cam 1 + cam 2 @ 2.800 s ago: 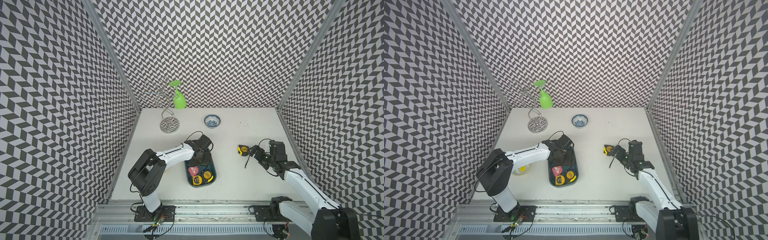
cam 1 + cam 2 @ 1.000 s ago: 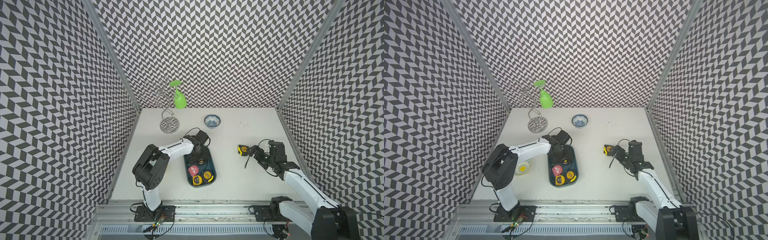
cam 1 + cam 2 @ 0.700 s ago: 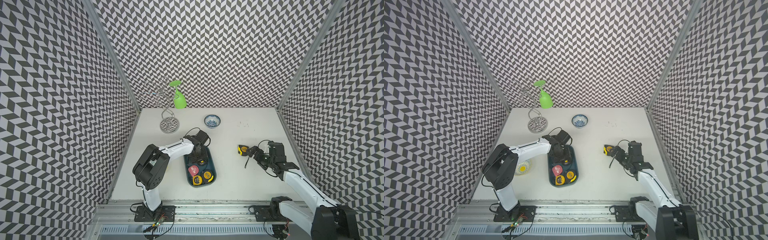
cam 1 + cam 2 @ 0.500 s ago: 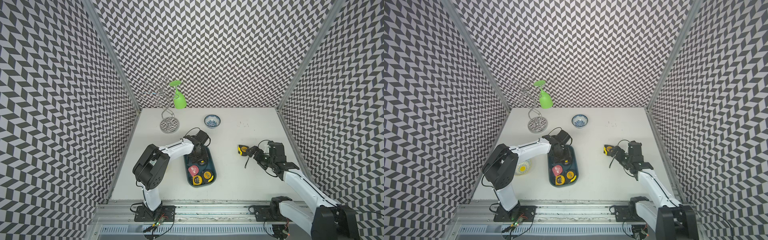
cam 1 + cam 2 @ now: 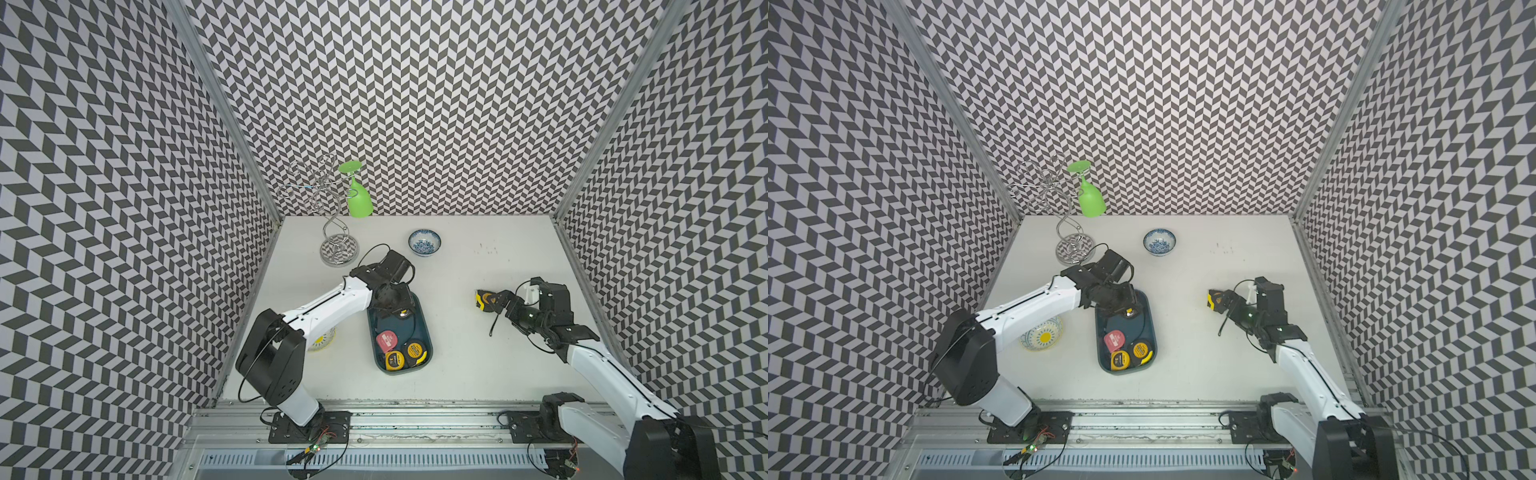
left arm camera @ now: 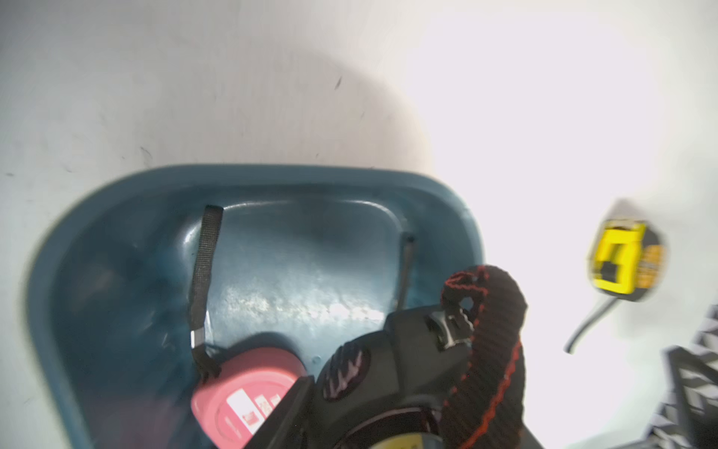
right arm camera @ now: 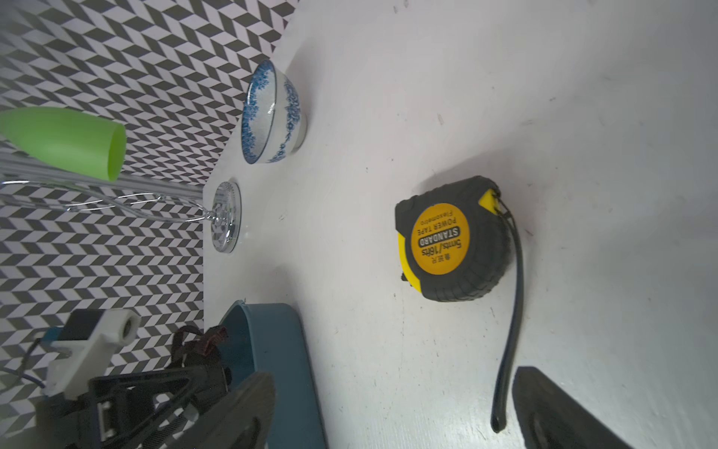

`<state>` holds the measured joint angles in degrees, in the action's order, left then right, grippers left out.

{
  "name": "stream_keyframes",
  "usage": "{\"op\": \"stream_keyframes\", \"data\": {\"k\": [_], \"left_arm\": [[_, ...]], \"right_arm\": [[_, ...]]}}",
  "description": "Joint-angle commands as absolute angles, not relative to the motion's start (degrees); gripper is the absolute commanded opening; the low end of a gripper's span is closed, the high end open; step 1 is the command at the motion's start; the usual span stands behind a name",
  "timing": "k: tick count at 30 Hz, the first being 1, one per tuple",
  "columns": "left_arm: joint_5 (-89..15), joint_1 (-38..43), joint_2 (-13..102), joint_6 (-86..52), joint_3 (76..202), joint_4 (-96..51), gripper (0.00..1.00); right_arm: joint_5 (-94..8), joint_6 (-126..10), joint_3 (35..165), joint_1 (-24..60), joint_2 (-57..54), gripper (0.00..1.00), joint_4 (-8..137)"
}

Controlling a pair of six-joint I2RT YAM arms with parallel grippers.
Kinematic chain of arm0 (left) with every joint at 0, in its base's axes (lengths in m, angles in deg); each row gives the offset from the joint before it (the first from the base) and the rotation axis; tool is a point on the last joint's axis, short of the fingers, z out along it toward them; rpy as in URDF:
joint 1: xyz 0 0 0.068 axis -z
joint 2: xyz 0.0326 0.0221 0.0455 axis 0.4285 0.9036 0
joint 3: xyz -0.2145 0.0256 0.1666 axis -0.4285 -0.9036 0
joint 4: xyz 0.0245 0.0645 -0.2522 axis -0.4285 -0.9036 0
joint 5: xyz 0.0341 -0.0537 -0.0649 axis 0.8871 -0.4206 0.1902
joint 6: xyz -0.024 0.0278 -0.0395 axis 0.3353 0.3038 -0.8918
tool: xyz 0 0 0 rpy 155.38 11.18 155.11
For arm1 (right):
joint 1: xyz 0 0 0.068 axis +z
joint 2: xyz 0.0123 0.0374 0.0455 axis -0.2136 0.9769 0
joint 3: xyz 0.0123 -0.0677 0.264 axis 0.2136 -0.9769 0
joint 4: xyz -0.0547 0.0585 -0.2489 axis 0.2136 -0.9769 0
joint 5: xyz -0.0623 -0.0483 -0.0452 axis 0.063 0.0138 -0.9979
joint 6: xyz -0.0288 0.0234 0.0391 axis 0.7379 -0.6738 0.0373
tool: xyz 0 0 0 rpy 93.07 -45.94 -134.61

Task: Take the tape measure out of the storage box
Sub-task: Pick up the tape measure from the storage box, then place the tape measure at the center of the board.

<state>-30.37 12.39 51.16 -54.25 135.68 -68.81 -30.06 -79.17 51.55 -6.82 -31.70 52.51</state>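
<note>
At the far end of the shallow dark teal plastic storage box, left gripper reaching down, drawn in about halfway and pressed on a black rubber-cased tape measure with a red emblem on its side. Not out of the box; raised off the floor or not, impossible to tell. Case mostly hidden under the gripper in both top views, so no telling which way its mouth points. Beside it, looped upward, a black wrist strap with red stitching. Long axis of the box roughly front to back, near end swung slightly toward the robot's right.

At the near end of the box, lying flat and close together: a pink tape measure with rounded corners and a pair of yellow-and-black tape measures, faces up. From the pink one, a black woven strap stretched along the bare floor toward the far end.

Out on the white table, well apart from the box: another yellow-and-black tape measure, lying flat. Round yellow label facing up, thin black strap trailing over the table toward the front. Right gripper spread wide, holding nothing, fingertips near that case without touching.

At the back: small blue-and-white patterned bowl, wire glass rack with a green plastic goblet hung upside down.
</note>
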Motion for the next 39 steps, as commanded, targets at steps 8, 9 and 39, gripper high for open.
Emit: {"op": "stream_keyframes", "data": {"k": [8,9,39], "left_arm": [[-34.96,12.07,45.97,-61.07,139.48,-63.43,0.0],[-35.64,12.11,45.72,-61.98,139.53,-62.34,0.0],[-41.23,13.92,42.34,-69.36,140.76,-51.62,0.0]], "right_arm": [[-23.67,-74.97,59.14,7.22,-31.01,1.0,65.81],[-23.67,-74.97,59.86,8.99,-30.49,1.0,66.98],[-36.1,-77.54,66.32,23.97,-18.96,0.7,81.0]]}}
